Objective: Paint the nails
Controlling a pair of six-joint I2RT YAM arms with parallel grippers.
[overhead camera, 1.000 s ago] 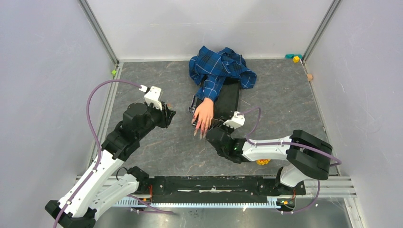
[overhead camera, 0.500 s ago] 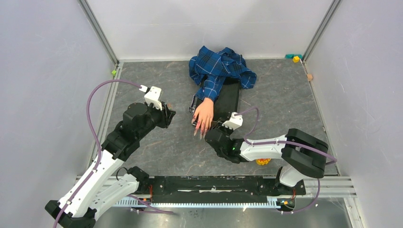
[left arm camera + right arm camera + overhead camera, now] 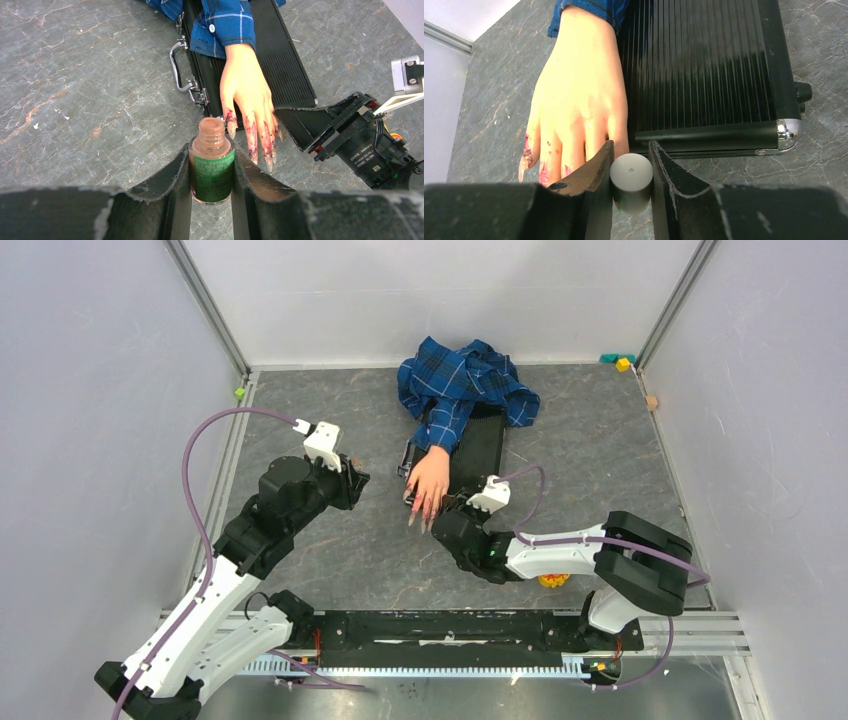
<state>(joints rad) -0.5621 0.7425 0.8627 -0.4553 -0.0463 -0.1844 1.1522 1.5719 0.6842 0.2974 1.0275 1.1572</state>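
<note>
While the nails [image 3: 254, 149] point lengthwise toward the arms, left gripper [image 3: 212, 156] pinches an open bottle [image 3: 212, 176], right gripper [image 3: 631, 159] a grey cap [image 3: 631, 176].

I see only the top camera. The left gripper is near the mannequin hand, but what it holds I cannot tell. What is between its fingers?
Observer: The left gripper is shut on a small bottle with a green label, and the neck is uncapped.
Operator: And the right gripper?
Observer: The right gripper is shut on a round grey cap, seen end-on beside the hand.
Operator: Is there paint on the nails?
Observer: No, the nails are pale beige, with dark red smears on the skin above them.
</note>
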